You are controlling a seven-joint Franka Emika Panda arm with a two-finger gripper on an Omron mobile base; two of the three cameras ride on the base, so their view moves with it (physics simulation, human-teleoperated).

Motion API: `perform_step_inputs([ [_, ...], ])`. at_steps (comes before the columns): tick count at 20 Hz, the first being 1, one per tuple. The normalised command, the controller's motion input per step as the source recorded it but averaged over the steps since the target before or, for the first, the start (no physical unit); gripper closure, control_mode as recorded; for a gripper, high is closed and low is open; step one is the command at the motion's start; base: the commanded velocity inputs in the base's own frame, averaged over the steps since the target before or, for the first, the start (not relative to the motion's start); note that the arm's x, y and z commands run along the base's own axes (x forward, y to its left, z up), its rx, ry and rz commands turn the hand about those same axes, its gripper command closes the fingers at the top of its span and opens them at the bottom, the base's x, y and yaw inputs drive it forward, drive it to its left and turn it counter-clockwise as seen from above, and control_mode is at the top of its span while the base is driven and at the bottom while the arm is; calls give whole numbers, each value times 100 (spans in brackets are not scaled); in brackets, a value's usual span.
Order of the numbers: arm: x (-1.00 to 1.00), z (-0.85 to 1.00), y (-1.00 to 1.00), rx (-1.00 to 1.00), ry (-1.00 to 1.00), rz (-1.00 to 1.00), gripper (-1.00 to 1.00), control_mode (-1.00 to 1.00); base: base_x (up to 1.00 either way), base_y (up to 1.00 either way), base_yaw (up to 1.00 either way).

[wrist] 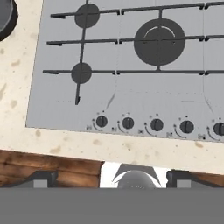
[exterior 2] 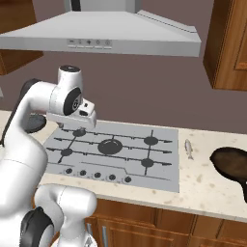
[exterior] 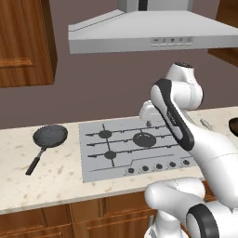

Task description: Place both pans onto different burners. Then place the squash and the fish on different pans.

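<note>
The dark grey pan (exterior: 49, 135) with its long black handle lies on the counter left of the cooktop (exterior: 93, 162); its rim shows in the hand view too (wrist: 6, 17). The rusty skillet (exterior 2: 233, 166) rests on the counter right of the cooktop, the small silver fish (exterior 2: 188, 148) between them. My gripper (wrist: 111, 178) hangs open and empty above the cooktop's left half, its fingertips (wrist: 41, 178) wide apart, well clear of both pans. Below it lie the large central burner (wrist: 159, 41) and two small left burners (wrist: 81, 72). The squash is out of view.
A steel range hood (exterior: 148, 32) hangs over the cooktop. Wooden wall cabinets (exterior: 23, 42) flank it on both sides. A row of black knobs (wrist: 156, 124) runs along the cooktop's front. The speckled counter (exterior: 56, 181) ends in a front edge above wooden drawers.
</note>
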Motion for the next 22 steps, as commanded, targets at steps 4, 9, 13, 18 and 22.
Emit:
perform_step_inputs([
  [4,-46,0,12,0,0,0,-100,-100,0,0,0],
  [9,-40,0,17,0,-2,0,-100,-100,0,0,0],
  [13,-38,0,11,0,0,0,-100,-100,0,0,0],
  [18,-32,0,11,-1,0,0,-100,-100,0,0,0],
  [22,0,0,0,0,0,0,-100,100,-6,8,0],
])
